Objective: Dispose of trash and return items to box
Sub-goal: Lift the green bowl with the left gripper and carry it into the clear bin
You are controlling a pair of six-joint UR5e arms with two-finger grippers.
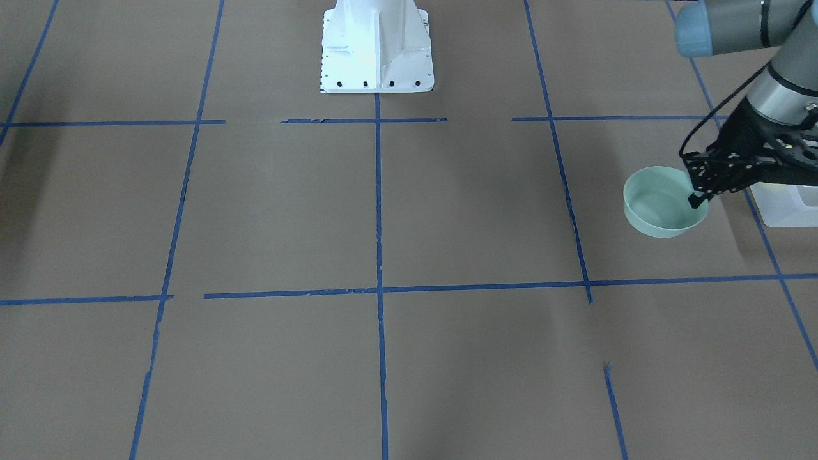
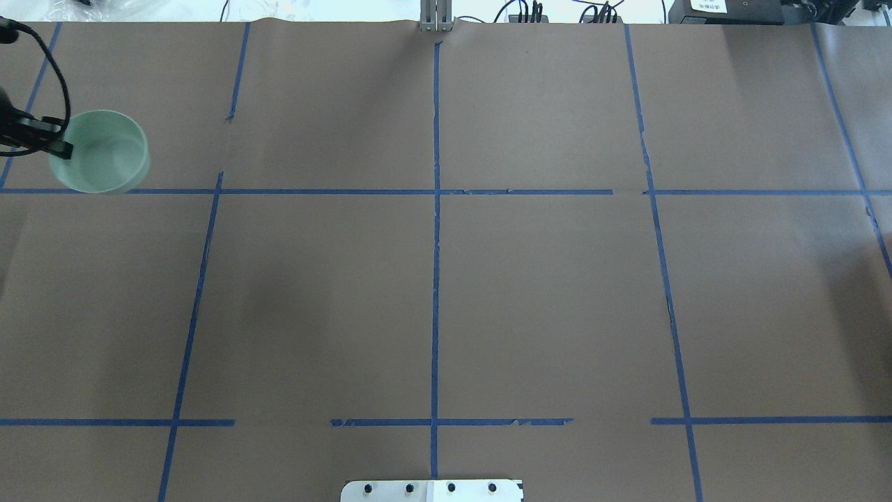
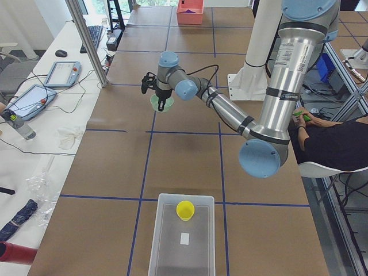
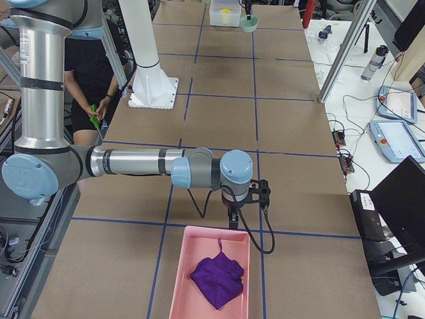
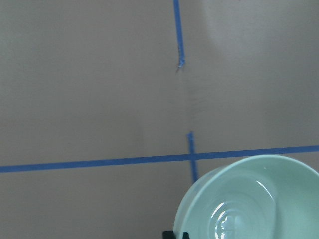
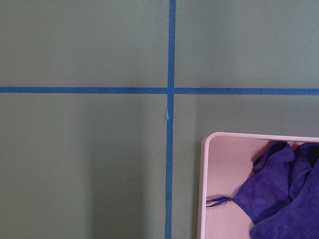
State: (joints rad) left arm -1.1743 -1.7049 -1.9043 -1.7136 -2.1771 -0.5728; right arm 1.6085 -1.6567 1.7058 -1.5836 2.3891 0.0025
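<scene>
Overhead exterior: L gripper [image 2: 66, 148] pinches the rim of the mint bowl [image 2: 104, 155], over the far-left part of the table [image 2: 557, 279]. Bowl is mouth up, near the box [image 3: 195, 253] but outside it. Box sits at the table's left end w/ yellow cup [image 3: 185, 210] inside, by a white label [image 3: 185, 238]. R gripper [image 4: 234, 216] is at the right end, just beside a pink tray [image 4: 180, 279] w/ purple cloth [image 4: 218, 279]. Side view only, so can't tell if its fingers are spread or closed.

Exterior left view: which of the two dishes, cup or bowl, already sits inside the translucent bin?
The yellow cup: it sits inside the translucent bin, while the mint-green bowl is outside it, at the left gripper.
</scene>
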